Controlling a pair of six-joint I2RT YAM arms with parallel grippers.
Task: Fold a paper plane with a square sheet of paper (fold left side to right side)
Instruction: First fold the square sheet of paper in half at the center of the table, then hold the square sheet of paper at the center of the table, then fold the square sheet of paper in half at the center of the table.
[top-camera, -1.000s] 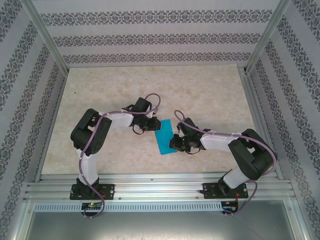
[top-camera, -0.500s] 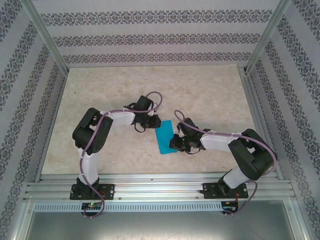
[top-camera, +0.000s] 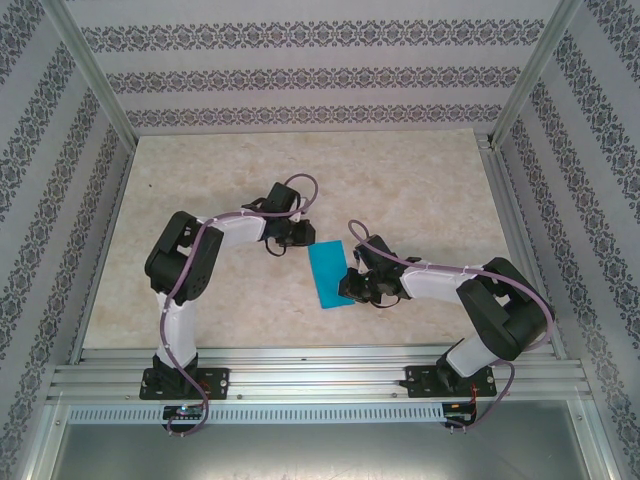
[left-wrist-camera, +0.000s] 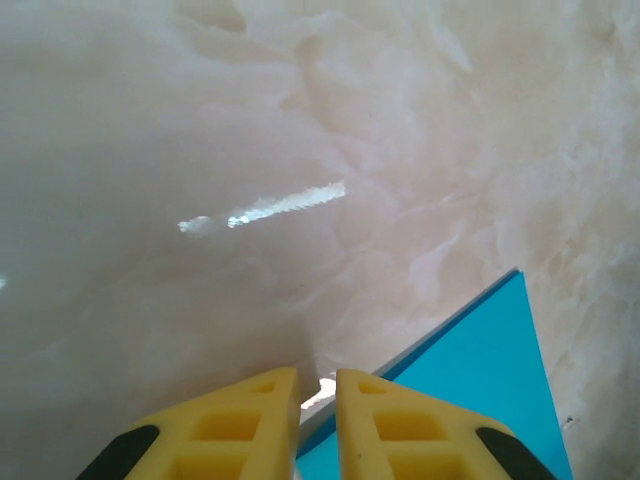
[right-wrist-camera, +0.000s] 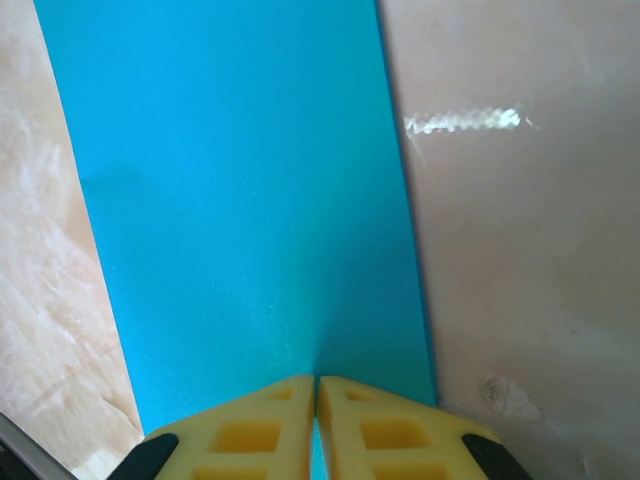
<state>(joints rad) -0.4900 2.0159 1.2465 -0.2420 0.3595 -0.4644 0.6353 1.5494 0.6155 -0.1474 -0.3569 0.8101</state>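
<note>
The square sheet of paper (top-camera: 328, 272) lies flat on the table as a cyan-blue upright rectangle, folded in half. My left gripper (top-camera: 299, 240) hovers at its far left corner. In the left wrist view the yellow fingers (left-wrist-camera: 240, 420) leave only a thin slit with nothing in it, and the paper's (left-wrist-camera: 470, 400) edge runs beneath the left gripper (left-wrist-camera: 317, 378). My right gripper (top-camera: 351, 289) is shut, tips down on the paper's (right-wrist-camera: 240, 200) near right part. In its wrist view the right gripper (right-wrist-camera: 316, 382) rests on the blue surface.
The marble-look table (top-camera: 400, 180) is walled by patterned panels, with metal posts at the corners. An aluminium rail (top-camera: 320, 375) runs along the near edge by the arm bases. Bare table lies beyond and to both sides of the paper.
My left gripper has drawn back a little toward the far left, away from the paper's top edge. The paper and the right arm stay where they were.
</note>
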